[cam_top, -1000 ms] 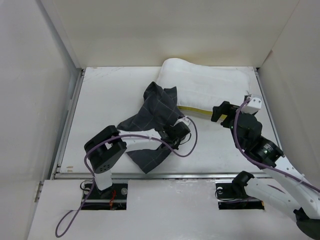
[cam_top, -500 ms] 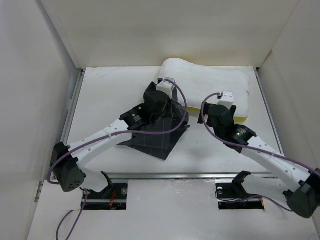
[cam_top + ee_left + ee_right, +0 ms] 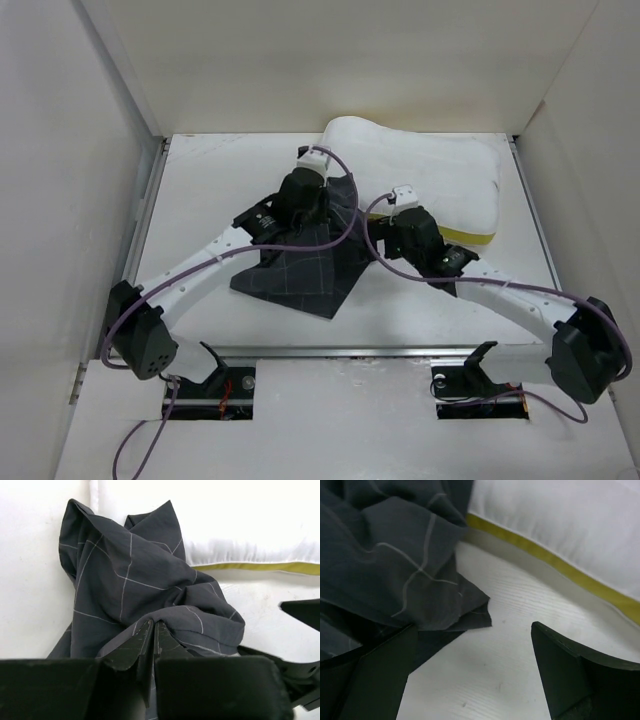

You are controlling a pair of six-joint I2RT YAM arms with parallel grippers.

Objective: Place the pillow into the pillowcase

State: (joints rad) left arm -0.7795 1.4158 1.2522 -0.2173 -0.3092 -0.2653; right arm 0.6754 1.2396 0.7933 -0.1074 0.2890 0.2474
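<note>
Surroundings: a white counter [image 3: 205, 200], boxed in by pale walls [image 3: 330, 60] at the top and both sides of the overhead view; purple cables [image 3: 352, 232] loop along both arms.
In the way: seen from overhead, the left arm's wrist covers the upper end of the pillowcase [image 3: 300, 268], and the right arm's wrist sits over the pillow's lower left edge.
Pillow [image 3: 425, 170]: white, lying from the upper centre to the upper right of the overhead view, with a yellow band [image 3: 545, 560] along its lower edge.
Pillowcase: a crumpled dark grey heap with a pale grid, at the centre of the counter — its upper end reaches the pillow's left end.
Left hand [image 3: 153, 629]: fingers pressed together, pinching a fold of the pillowcase; the rest of the fabric rises in folds just beyond the fingertips.
Right hand [image 3: 474, 627]: fingers spread wide over bare counter — a loose pillowcase corner lies between them toward the left, and the yellow band runs just beyond at upper right.
</note>
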